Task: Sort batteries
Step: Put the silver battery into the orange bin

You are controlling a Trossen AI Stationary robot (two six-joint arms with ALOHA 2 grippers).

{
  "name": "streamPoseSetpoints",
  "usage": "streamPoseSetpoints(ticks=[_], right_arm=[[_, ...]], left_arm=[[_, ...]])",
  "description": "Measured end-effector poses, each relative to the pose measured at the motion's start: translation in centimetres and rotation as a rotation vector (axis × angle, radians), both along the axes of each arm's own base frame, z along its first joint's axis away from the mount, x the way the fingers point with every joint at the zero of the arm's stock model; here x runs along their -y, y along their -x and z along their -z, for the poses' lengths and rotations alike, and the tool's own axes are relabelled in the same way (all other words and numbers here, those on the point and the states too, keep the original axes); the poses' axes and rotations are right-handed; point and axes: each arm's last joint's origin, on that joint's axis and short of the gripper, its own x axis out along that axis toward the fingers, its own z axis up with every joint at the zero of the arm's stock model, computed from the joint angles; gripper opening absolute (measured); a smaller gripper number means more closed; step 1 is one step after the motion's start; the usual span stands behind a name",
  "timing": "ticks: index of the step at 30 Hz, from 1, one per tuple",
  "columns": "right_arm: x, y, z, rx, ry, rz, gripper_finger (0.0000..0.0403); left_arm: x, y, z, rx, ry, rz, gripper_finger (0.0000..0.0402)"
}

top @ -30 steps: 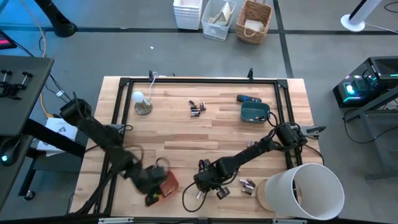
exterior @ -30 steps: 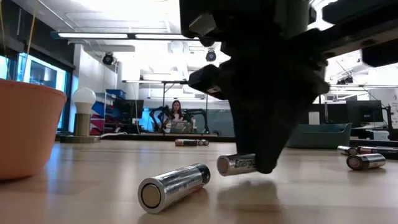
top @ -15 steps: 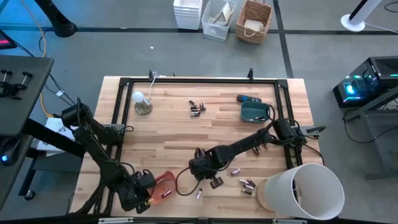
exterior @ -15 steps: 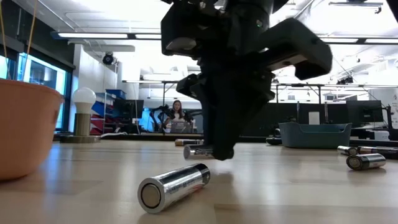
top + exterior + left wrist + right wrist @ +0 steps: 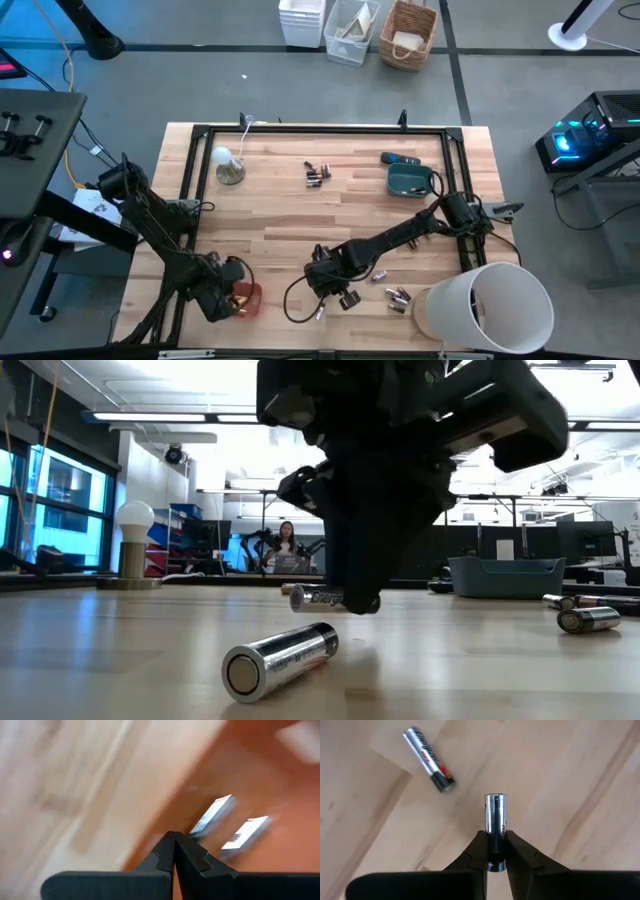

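1. The battery held above the table in the low view carries printed lettering resembling "Energizer"; it is not fully legible.
2. The lying battery in the right wrist view bears illegible print.

The right gripper had its two dark fingers pressed against a small battery, one on each side. The held battery was shiny and silver, with a dark band near the end that sat between the fingers. Its silver end stuck out past the fingertips, over the wooden table. A second battery lay flat on the table, well apart from the gripper. It was silver with red marks on its side and a dark end. It lay at a slant to the held one. The table was pale wood with long lines running across it.
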Motion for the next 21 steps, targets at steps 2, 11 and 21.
streamPoseSetpoints(ticks=[2,11,21], right_arm=[[0.0,0.0,-0.5,0.019,-0.007,0.001,0.0035],[-0.8,-2.8,-5.4,0.434,-0.132,-0.025,0.0035],[-1.1,-7.9,-5.3,0.587,-0.165,0.004,0.0035]], left_arm=[[0.3,-0.3,-0.5,0.047,0.054,0.009,0.0000],[0.0,1.9,-5.4,0.308,0.173,0.044,0.0000],[-1.4,6.1,-5.5,0.082,0.119,-0.109,0.0000]])
